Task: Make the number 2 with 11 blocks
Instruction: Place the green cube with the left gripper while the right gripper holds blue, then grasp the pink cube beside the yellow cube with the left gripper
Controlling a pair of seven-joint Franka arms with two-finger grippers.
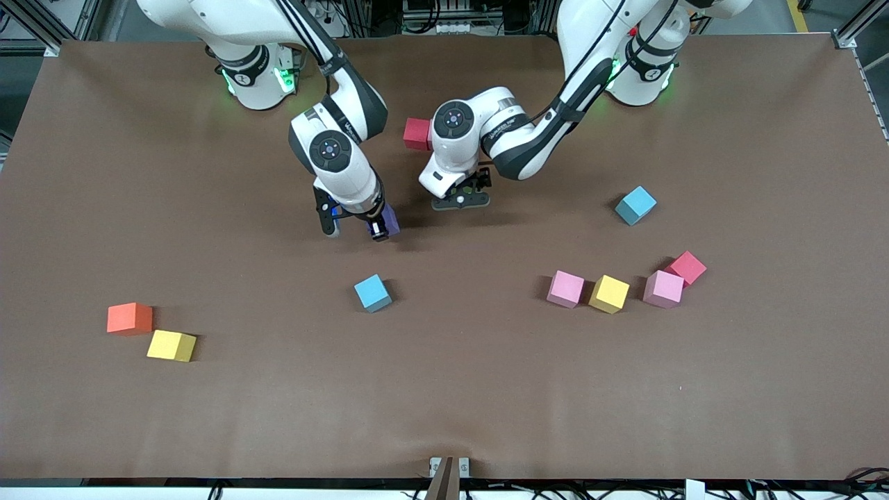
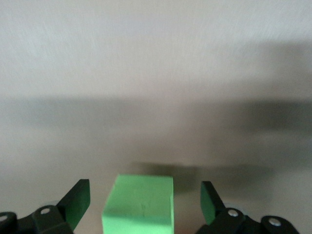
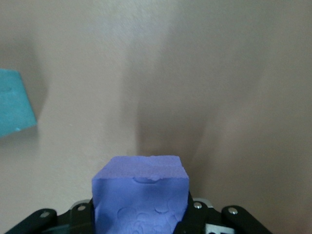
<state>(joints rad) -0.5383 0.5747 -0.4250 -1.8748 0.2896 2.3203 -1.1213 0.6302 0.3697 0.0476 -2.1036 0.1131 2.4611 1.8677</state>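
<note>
My left gripper is low over the table's middle, open around a green block that rests on the table with a gap on each side to the fingers. In the front view that block is hidden under the hand. A red block lies beside the left arm's wrist, farther from the front camera. My right gripper is shut on a purple block, just above the table next to the left gripper. No number 2 shows.
Loose blocks lie nearer the front camera: light blue, orange and yellow toward the right arm's end; light blue, pink, yellow, pink and reddish pink toward the left arm's end.
</note>
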